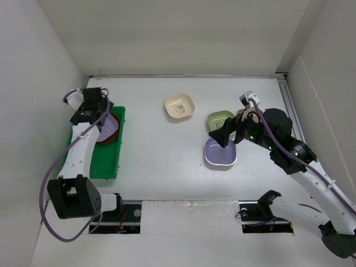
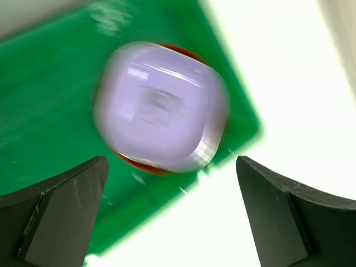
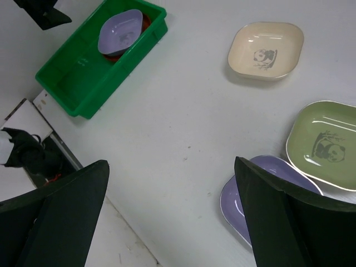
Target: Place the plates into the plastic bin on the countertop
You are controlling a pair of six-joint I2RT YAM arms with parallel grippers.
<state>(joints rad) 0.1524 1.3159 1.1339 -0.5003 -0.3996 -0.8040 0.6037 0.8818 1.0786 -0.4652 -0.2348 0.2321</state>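
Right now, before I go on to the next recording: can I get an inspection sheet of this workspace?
Surface: white countertop, no spills seen.
Job's things: green bin at left holds a lavender plate on a red-brown plate. Cream plate, green plate and second lavender plate sit on the countertop.
Clutter: nothing seen.
Grippers: left tool open above the bin's plates; right tool open, empty, over the second lavender plate.
Cables: purple cable along each arm, clear of the plates.
Surroundings: white walls; metal rail at right.
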